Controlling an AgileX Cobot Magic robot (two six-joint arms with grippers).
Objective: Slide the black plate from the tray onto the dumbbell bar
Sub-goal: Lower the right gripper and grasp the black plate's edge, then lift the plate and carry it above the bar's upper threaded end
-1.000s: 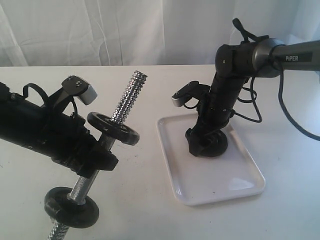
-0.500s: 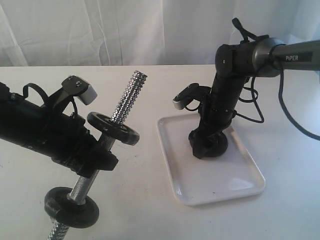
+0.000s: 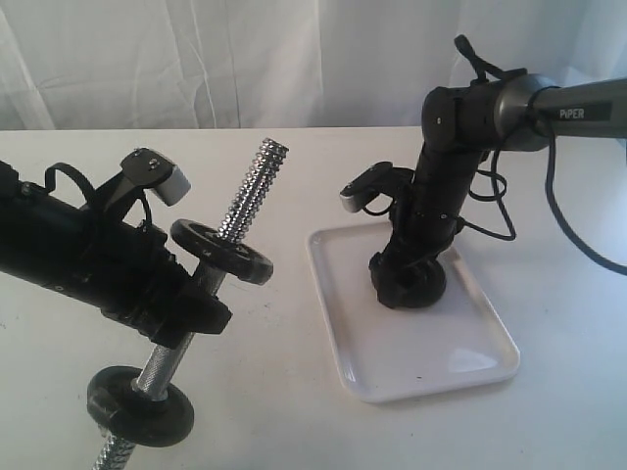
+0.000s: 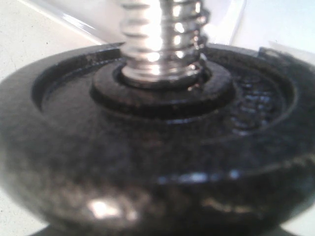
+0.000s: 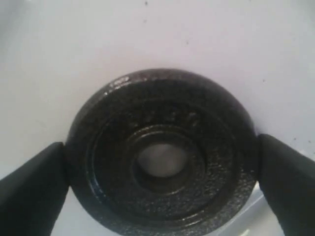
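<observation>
The black plate (image 3: pixel 419 286) (image 5: pixel 206 189) lies at the far end of the white tray (image 3: pixel 431 352). My right gripper (image 3: pixel 400 278) (image 5: pixel 161 160) reaches down onto it and is shut on it, one finger pressed against each side of its rim. My left gripper (image 3: pixel 184 311) is shut on the chrome dumbbell bar (image 3: pixel 251 191) (image 4: pixel 162 34) and holds it tilted, threaded end pointing up toward the tray. Two dark discs sit on the bar, one above my grip (image 3: pixel 221 253) (image 4: pixel 157 147) and one below (image 3: pixel 139 403). In the left wrist view the disc hides the jaws. No star nut shows.
The white table (image 3: pixel 294 392) carries the tray to the right of the bar. A white curtain (image 3: pixel 245 59) hangs behind. The right arm's cable (image 3: pixel 578 245) loops over the table at the right.
My right gripper has edged slightly to the right on the black plate. The left arm and the bar have not moved.
</observation>
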